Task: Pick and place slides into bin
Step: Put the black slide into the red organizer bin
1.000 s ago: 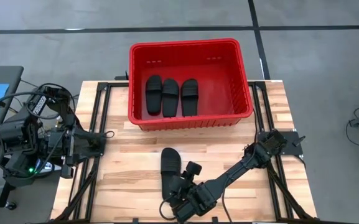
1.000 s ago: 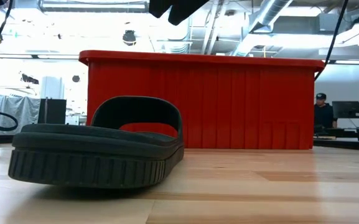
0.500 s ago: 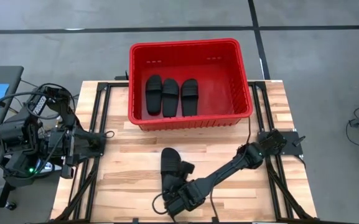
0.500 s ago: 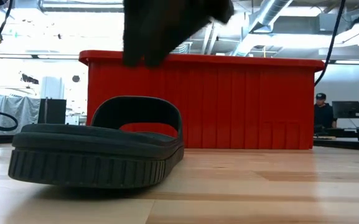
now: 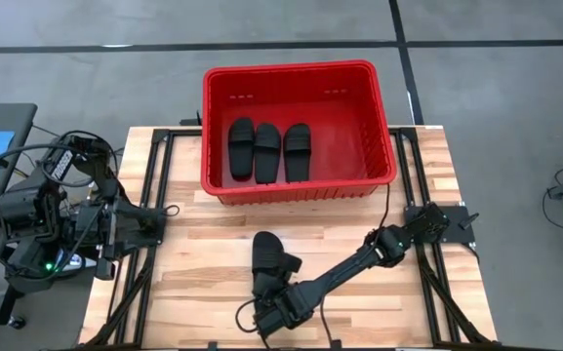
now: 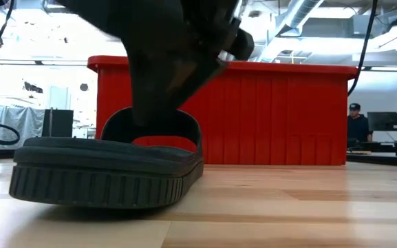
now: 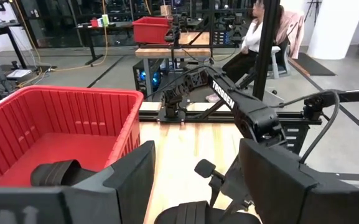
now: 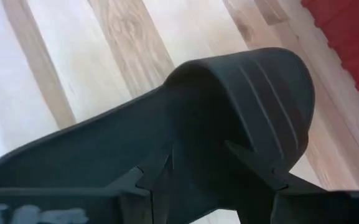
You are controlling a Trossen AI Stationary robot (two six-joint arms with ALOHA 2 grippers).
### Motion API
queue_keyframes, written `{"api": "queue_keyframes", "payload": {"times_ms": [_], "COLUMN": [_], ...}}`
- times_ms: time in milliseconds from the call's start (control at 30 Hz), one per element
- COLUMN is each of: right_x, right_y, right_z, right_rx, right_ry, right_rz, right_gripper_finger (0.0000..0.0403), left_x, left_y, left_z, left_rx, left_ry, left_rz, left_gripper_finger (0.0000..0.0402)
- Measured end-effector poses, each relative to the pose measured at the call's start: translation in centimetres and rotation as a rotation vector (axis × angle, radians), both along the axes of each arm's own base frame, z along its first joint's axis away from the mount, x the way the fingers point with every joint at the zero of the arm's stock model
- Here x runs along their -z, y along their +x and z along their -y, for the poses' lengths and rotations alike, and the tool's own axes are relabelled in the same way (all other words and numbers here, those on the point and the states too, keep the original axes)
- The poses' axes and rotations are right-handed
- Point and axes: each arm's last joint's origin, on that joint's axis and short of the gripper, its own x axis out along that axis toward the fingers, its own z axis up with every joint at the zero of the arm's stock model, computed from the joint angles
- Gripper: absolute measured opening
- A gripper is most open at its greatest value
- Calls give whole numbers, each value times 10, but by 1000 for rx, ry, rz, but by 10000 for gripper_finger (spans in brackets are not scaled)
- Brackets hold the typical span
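One black slide (image 5: 264, 252) lies sole down on the wooden table, near its front edge, and shows close up in the low view (image 6: 109, 172). Three more slides (image 5: 267, 151) lie side by side in the red bin (image 5: 291, 68) at the table's far side. My right gripper (image 5: 269, 289) is open and low over the near slide, with its fingers at the strap band (image 8: 260, 93). My left gripper (image 7: 198, 186) is open and empty at the table's left edge (image 5: 135, 219). My right gripper comes at the slide's strap band (image 6: 150, 117) from above, slanting from the table's near side. Its fingertips (image 8: 157, 171) stand close by the strap's opening. I cannot tell whether they touch it. The slide lies flat on the table.
Black frame rails (image 5: 159, 185) run along both sides of the table. Bare wood lies between the bin's near wall (image 6: 274, 117) and the slide. People sit in the room beyond (image 7: 257, 31), (image 6: 353, 124).
My right gripper has come down toward the slide on the table and gone a little toward the table's left edge, ending at the strap. The slide has stayed where it was.
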Motion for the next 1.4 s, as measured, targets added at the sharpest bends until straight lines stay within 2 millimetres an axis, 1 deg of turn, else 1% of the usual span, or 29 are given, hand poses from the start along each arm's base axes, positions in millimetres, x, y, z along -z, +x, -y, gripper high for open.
{"api": "queue_keyframes", "payload": {"times_ms": [67,167,300,433,667,867,1133,1400], "right_x": [0,-7,-9,-15,-15,-14,-15,-5], "right_y": [0,1,-2,-5,-7,-5,2,8], "right_z": [0,-1,-6,-7,-7,4,16,33], "right_rx": [-2,-8,-37,-44,-46,-33,-77,-85], "right_ry": [-2,-2,-8,-10,-20,-52,-101,-86], "right_rz": [1,17,10,7,-7,-45,-79,-149], "right_gripper_finger": [132,132,134,133,132,132,131,131], "left_x": [0,0,0,0,1,1,1,1], "left_y": [0,0,0,0,0,0,0,0], "left_z": [0,0,0,0,0,0,0,0], "left_rx": [0,6,9,9,9,9,9,9], "left_ry": [1,5,4,5,13,14,14,13], "left_rz": [-1,-9,-14,-14,-15,-15,-15,-15], "left_gripper_finger": [224,224,224,224,224,224,224,224]}}
